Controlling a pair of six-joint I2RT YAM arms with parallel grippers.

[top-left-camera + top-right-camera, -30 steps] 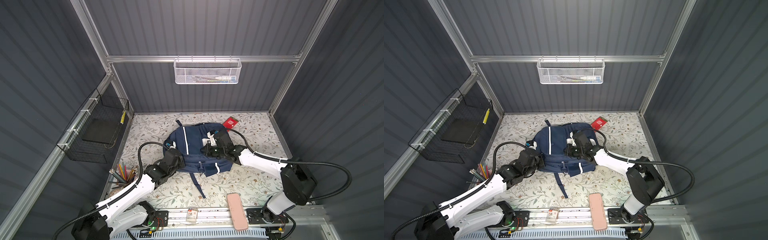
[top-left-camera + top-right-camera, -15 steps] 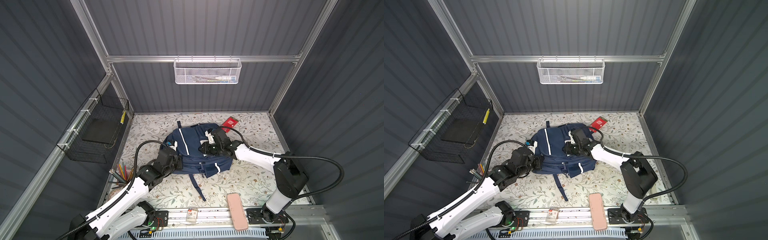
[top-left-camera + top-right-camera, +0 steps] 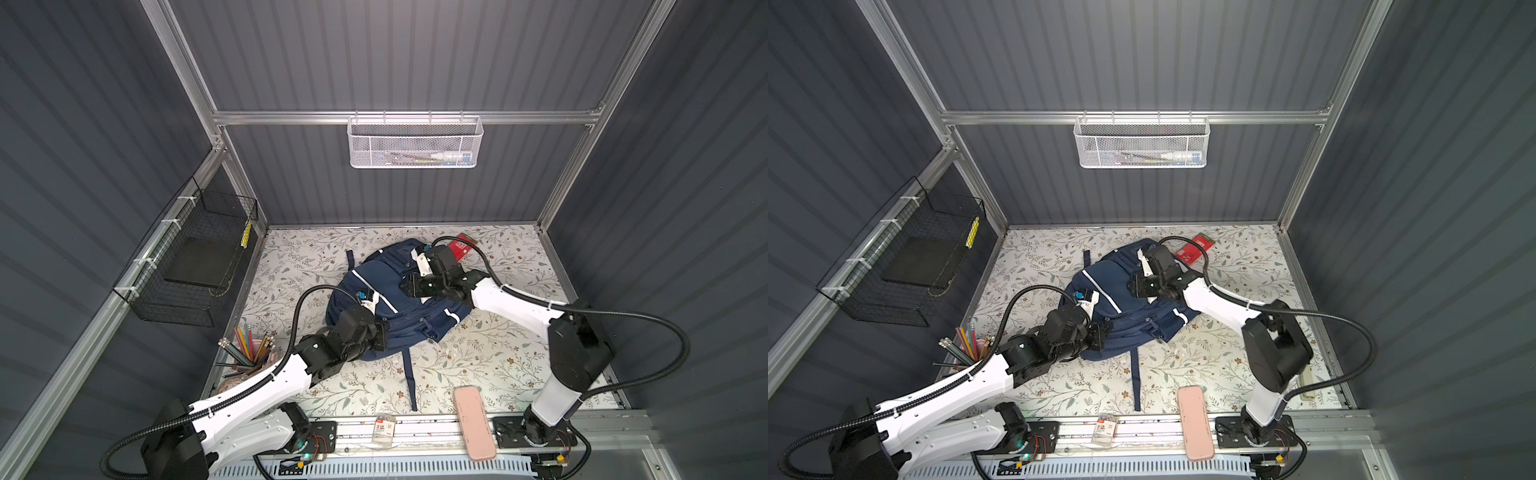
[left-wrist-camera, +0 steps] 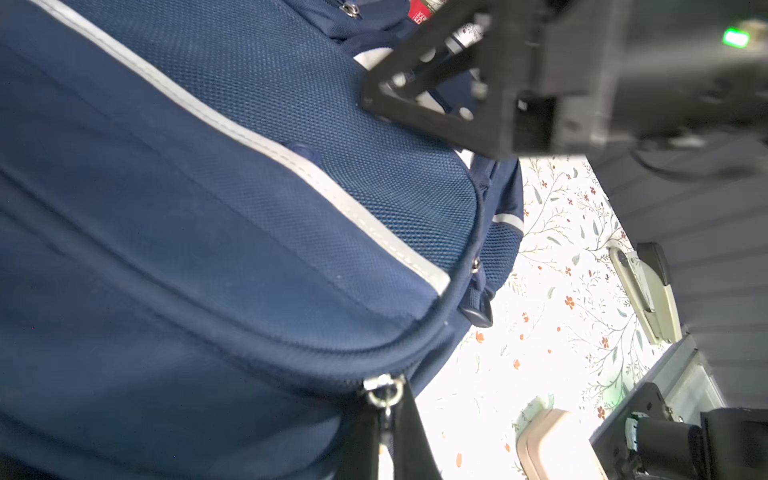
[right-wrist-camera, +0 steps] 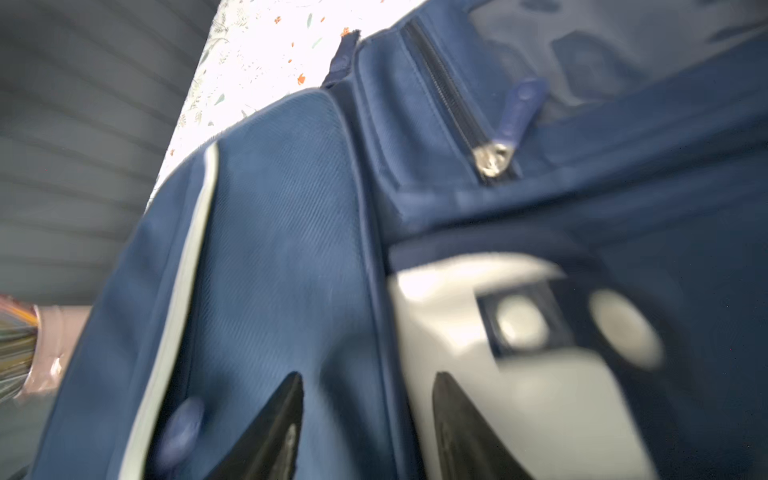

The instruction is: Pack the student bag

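Centre of tabletop, toward far edge: student bag [image 3: 399, 299], navy w/ white stripes, lying front-up, seen in both top views. Visible zips look closed; nothing seen inside.

Item 1, left gripper [image 4: 386, 415]: clenched on zip pull [image 4: 384, 392] at bag's near-left side.
Item 2, right gripper [image 5: 368, 376]: jaws apart, nothing between them, just over bag's upper panel beside white patch [image 5: 440, 324]. Can't tell if it touches fabric; view is blurred.

Step in hand, by my read: opening a main zip.
- Pull w/ the left along the zip track, not up off it, else the slider binds and the whole bag drags.
- Bag is soft and unanchored, so bring the right down to pin fabric near the track, opp. the pull direction, before you haul.
- Go easy round the curved corner.

Surroundings:
- Red booklet [image 3: 461, 247], far-right, just beside bag's top; right arm's cable arcs over it.
- Loose strap [image 3: 409, 382], trailing toward near edge.
- Pink case [image 3: 473, 422] on near edge; small labelled packet [image 3: 383, 432] near it.
- Pencil cup [image 3: 249, 353], near-left corner, close to left arm; watch it when you sweep.
- White mesh basket [image 3: 415, 141] on back wall and black wire basket [image 3: 195, 257] on left wall: both well apart from the work.
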